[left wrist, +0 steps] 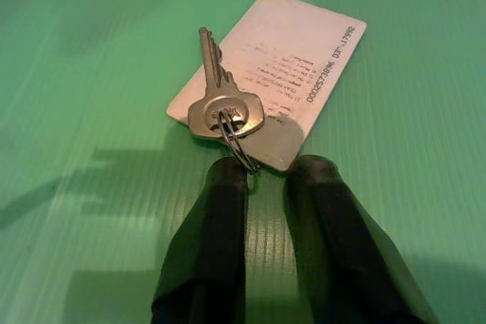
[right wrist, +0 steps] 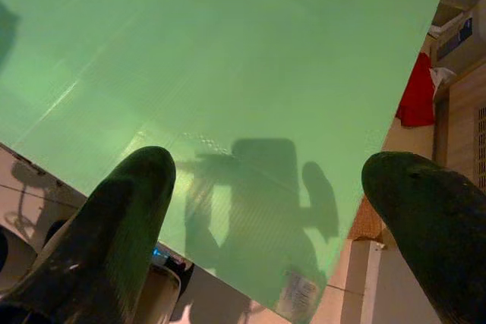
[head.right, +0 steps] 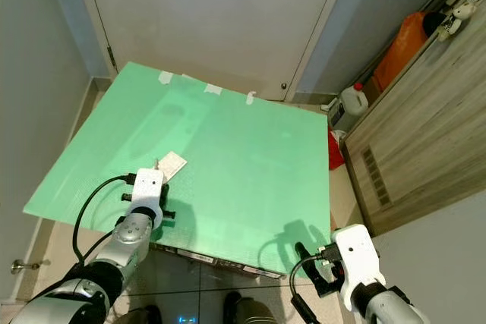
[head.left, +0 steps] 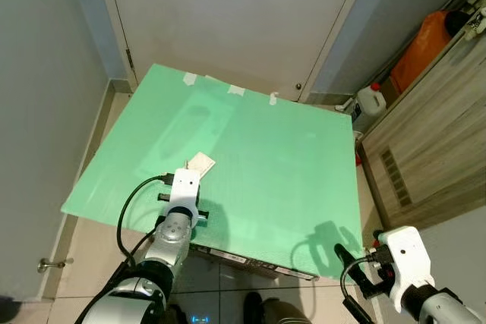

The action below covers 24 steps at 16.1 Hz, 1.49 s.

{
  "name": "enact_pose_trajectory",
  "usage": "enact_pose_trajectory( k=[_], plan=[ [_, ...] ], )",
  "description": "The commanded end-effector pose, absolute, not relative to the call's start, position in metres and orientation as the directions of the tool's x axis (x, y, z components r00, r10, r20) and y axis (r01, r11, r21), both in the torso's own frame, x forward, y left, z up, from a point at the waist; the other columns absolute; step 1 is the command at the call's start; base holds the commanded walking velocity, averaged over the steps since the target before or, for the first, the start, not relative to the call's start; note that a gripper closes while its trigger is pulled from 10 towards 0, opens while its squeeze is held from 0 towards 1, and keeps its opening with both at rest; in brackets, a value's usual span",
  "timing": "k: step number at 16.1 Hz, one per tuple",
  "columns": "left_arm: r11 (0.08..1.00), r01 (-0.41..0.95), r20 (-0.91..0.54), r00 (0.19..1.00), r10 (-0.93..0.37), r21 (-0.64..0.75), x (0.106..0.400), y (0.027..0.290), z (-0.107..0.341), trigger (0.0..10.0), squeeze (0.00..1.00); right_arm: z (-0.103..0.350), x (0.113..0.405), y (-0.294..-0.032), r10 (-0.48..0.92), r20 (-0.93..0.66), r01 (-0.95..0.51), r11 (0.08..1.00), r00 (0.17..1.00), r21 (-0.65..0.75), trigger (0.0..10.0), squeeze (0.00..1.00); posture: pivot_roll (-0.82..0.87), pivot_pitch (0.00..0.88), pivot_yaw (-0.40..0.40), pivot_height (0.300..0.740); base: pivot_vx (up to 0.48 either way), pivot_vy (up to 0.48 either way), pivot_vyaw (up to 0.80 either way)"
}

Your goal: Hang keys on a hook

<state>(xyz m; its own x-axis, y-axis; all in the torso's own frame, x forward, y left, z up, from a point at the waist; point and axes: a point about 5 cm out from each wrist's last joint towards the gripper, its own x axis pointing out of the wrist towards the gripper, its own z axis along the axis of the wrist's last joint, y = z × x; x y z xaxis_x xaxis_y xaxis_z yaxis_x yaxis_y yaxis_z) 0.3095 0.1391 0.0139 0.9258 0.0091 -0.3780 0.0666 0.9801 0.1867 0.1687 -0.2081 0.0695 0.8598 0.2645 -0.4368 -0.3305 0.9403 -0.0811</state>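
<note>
A silver key on a wire ring lies flat on a white card, on the green board. The card sits left of the board's middle. My left gripper is low over the board right at the ring. Its fingertips stand a narrow gap apart, the ring's near end between them. The left wrist covers the fingers from above. My right gripper hangs open off the board's near right corner, fingers wide apart.
A white door stands behind the board. A wooden cabinet runs along the right, with a white bottle and an orange bag by its far end. A grey wall with a door handle closes the left.
</note>
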Motion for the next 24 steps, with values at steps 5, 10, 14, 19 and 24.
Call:
enact_pose_trajectory(
  k=[5, 10, 14, 19, 24],
  plan=[
    [0.975, 0.135, -0.271, 0.959, -0.084, 0.176, 0.312, 0.115, 0.029, 0.0, 0.00, 0.059, 0.173, -0.209, 0.249, -0.453, -0.316, 0.946, 0.856, -0.076, 10.0, 0.00, -0.19, 0.174, -0.102, 0.740, 0.000, 0.000, 0.00],
    [0.975, 0.155, -0.171, 0.977, -0.127, 0.160, 0.317, 0.110, 0.053, 0.0, 0.00, 0.054, 0.179, -0.204, 0.257, -0.437, -0.316, 0.947, 0.862, -0.066, 10.0, 0.00, -0.17, 0.158, -0.091, 0.740, 0.000, 0.000, 0.00],
    [0.966, 0.201, -0.117, 0.976, -0.184, 0.165, 0.316, 0.097, 0.071, 0.0, 0.00, 0.053, 0.181, -0.199, 0.262, -0.425, -0.317, 0.946, 0.866, -0.062, 10.0, 0.00, -0.15, 0.150, -0.084, 0.740, 0.000, 0.000, 0.00],
    [0.967, 0.190, -0.060, 0.981, -0.182, 0.168, 0.330, 0.105, 0.103, 0.0, 0.00, 0.049, 0.195, -0.190, 0.264, -0.387, -0.304, 0.952, 0.884, -0.046, 10.0, 0.00, -0.11, 0.104, -0.052, 0.740, 0.000, 0.000, 0.00],
    [0.970, 0.231, 0.025, 0.972, -0.234, 0.081, 0.351, 0.113, 0.152, 0.0, 0.00, 0.049, 0.237, -0.169, 0.239, -0.285, -0.254, 0.967, 0.928, -0.016, 10.0, 0.00, -0.07, 0.006, 0.023, 0.740, 0.000, 0.000, 0.00]
  ],
)
